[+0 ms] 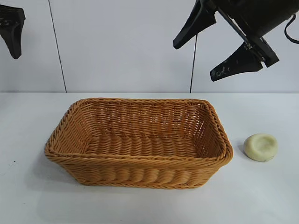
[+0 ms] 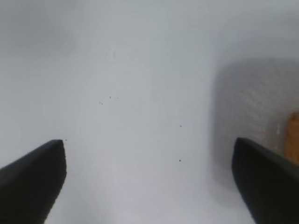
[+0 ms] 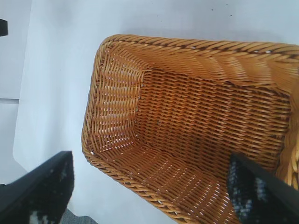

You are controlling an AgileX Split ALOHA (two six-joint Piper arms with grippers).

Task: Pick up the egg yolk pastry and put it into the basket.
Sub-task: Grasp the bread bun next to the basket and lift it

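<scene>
A robot test bench, lab-type setup — plain white table backed by bare white wall panels with thin dark seams. Only a wicker basket and one egg yolk pastry beside it — black robot arms overhead, no household clutter.

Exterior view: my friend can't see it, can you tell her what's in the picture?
A big orange-brown wicker basket sits empty on a white table, with a small pale egg yolk pastry lying beside it on the right. The right gripper hangs open above, and the left gripper peeks in at the top left corner.
</scene>
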